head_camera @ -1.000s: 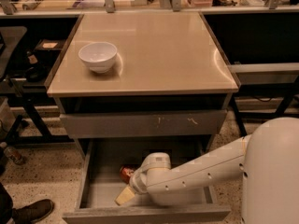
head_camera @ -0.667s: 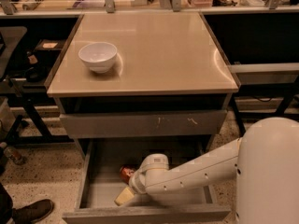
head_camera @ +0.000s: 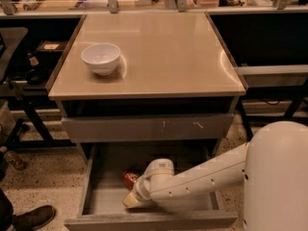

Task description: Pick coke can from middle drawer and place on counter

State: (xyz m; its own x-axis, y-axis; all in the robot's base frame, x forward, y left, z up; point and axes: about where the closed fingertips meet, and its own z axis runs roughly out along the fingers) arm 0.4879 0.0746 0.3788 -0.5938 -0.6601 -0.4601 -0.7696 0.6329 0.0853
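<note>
One coke can point(head_camera: 130, 179) sits in the middle drawer point(head_camera: 103, 198), lower centre of frame, just above our pincer point(head_camera: 131, 199) and partly behind the wrist point(head_camera: 156, 174); its long axis we cannot judge, but the pincer is partly open and closing.

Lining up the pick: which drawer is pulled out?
The middle drawer, plain-fronted, below the shut scratched drawer front. The gripper is inside it, beside the coke can.
</note>
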